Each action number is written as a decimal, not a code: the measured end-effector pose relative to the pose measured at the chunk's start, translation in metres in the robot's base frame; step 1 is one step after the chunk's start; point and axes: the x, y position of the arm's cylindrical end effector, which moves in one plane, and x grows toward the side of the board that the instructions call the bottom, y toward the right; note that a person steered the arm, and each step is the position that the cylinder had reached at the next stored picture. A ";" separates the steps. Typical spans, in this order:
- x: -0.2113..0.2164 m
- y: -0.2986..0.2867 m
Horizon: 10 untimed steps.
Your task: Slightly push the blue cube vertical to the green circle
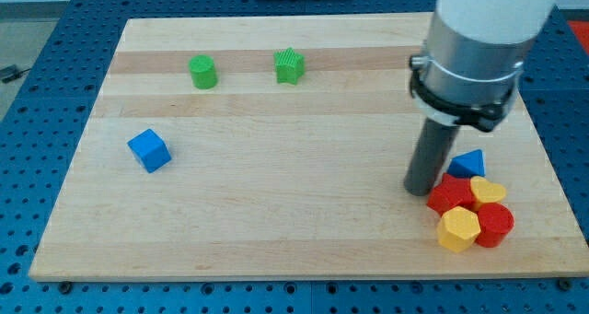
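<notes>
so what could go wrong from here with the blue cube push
1. My tip sits at the view's right beside a tight cluster: blue triangular block, red blocks, yellow blocks. Moving off carelessly could scatter them.
2. The blue cube lies far away at the view's left, near the wooden board's left edge; a hard push could send it off.
3. It sits down and left of the green round block; an off-centre push may spin it rather than align it.

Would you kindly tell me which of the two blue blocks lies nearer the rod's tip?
The blue triangular block at the view's right, just beside my tip and behind the red-yellow cluster. The blue cube sits far off at the view's left.
</notes>
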 end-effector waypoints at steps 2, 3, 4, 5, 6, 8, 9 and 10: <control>0.042 -0.188; 0.026 -0.307; -0.033 -0.384; -0.075 -0.381; -0.064 -0.311; -0.042 -0.204; -0.043 -0.242; -0.042 -0.298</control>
